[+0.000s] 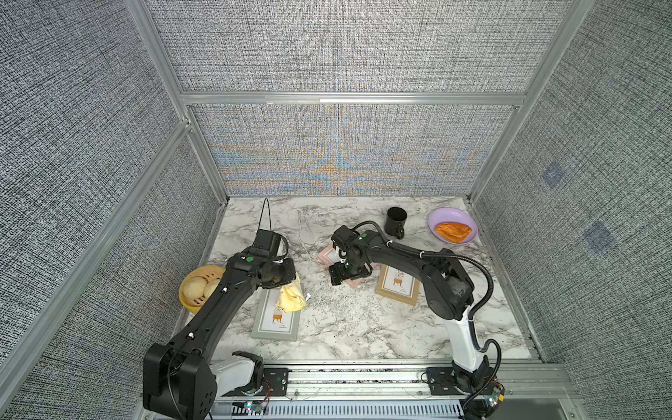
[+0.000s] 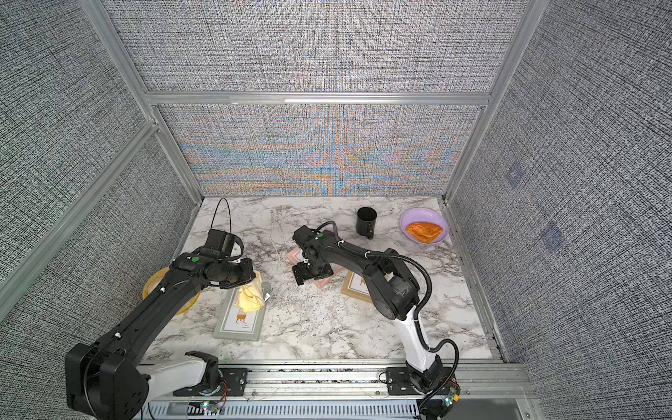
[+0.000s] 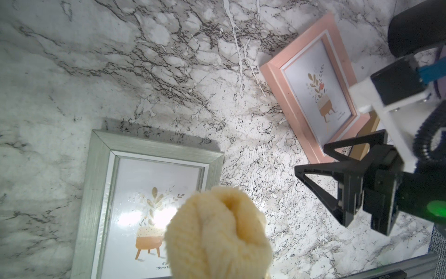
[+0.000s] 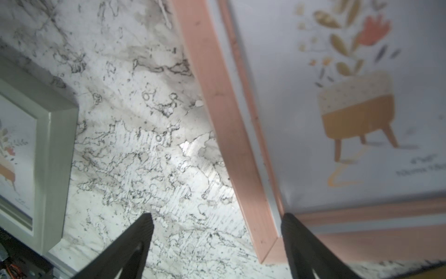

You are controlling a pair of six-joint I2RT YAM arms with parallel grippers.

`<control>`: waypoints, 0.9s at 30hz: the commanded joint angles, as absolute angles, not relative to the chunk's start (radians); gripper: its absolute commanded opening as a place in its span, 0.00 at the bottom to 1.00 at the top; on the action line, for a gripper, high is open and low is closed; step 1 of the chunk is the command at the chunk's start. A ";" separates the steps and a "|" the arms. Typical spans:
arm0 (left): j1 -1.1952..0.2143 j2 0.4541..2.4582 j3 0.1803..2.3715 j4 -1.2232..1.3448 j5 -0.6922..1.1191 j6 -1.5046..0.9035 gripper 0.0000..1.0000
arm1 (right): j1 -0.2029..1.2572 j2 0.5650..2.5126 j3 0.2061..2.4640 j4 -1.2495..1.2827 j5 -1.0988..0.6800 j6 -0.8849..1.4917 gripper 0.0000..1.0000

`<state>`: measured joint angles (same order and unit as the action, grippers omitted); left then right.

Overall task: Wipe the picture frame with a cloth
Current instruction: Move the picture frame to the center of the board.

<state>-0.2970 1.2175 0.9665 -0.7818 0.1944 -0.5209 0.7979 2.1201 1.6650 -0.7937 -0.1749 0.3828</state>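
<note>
A bunched pale-yellow cloth [image 1: 291, 296] [image 2: 250, 296] [image 3: 217, 232] hangs over the upper part of a grey-green picture frame [image 1: 262, 320] [image 2: 222, 320] [image 3: 96, 193] lying flat at the left. My left gripper [image 1: 285, 280] is shut on the cloth, and the cloth hides its fingers. My right gripper [image 1: 335, 277] [image 3: 311, 158] [image 4: 217, 222] is open low over the near corner of a pink picture frame [image 1: 324, 254] [image 3: 284, 96] [image 4: 224, 120]. That corner lies between its fingers, close to one of them. The grey-green frame's edge [image 4: 55, 169] also shows in the right wrist view.
A tan wooden picture frame [image 1: 398, 285] [image 2: 354, 289] lies right of the pink one, partly under the right arm. A black mug [image 1: 396, 220] and a purple plate [image 1: 442, 212] with a pastry stand at the back right. A yellow steamer basket [image 1: 203, 271] with buns sits at the left wall.
</note>
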 commanded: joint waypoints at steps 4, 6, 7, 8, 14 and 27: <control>-0.296 1.226 0.965 -0.740 0.213 -0.512 0.00 | 0.873 2.093 1.617 -0.788 -0.236 0.498 0.86; -0.296 1.231 0.963 -0.737 0.216 -0.512 0.00 | 0.892 2.084 1.615 -0.793 -0.232 0.514 0.86; -0.296 1.233 0.963 -0.735 0.216 -0.512 0.00 | 0.897 2.077 1.615 -0.795 -0.231 0.520 0.86; -0.296 1.236 0.964 -0.733 0.218 -0.511 0.00 | 0.899 2.068 1.618 -0.801 -0.227 0.526 0.86; -0.296 1.238 0.966 -0.730 0.225 -0.509 0.00 | 0.832 1.958 1.618 -0.845 -0.138 0.528 0.86; -0.356 1.274 0.963 -0.661 0.304 -0.532 0.00 | 0.592 2.037 1.670 -0.824 -0.104 0.413 0.69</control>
<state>-0.3420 1.2652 0.9539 -0.6945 0.2749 -0.5240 0.6075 2.0205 1.6619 -0.8284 -0.1101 0.4465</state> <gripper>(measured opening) 0.085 0.698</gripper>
